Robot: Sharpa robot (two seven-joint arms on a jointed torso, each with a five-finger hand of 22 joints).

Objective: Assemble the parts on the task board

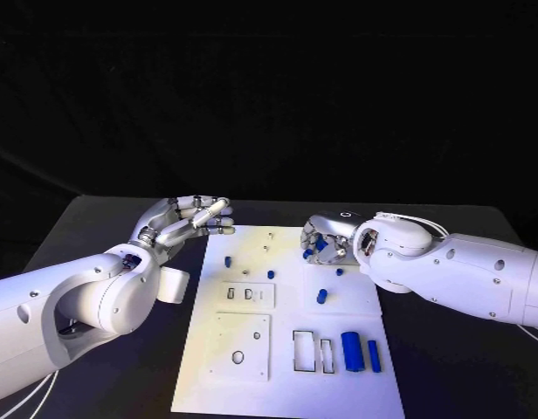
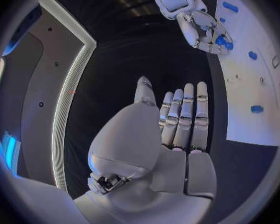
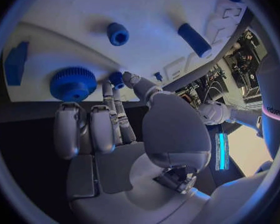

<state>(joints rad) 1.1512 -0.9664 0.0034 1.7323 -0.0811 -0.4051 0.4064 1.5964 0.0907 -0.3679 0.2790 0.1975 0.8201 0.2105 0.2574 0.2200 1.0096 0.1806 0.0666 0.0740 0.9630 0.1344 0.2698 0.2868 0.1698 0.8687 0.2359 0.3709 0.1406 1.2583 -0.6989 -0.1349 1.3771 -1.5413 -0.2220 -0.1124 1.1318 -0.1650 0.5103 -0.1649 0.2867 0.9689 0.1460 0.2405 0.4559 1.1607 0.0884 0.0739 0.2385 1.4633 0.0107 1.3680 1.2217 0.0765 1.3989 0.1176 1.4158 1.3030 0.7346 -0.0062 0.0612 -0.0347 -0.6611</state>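
Blue peg pinched at the task board's [image 1: 288,349] far edge

Your right robot hand [image 1: 326,243] grips a small blue peg [image 3: 117,79] between thumb and fingertips; keep it upright and lower slowly. The blue gear [image 3: 73,83] lies just beside those fingers. Your left robot hand [image 1: 188,220] hovers open beside the board, over the desk.

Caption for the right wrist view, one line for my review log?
Right hand pinches a small blue part above the white task board, beside a blue gear.

Black backdrop [image 1: 269,87] behind black table [image 1: 118,236].
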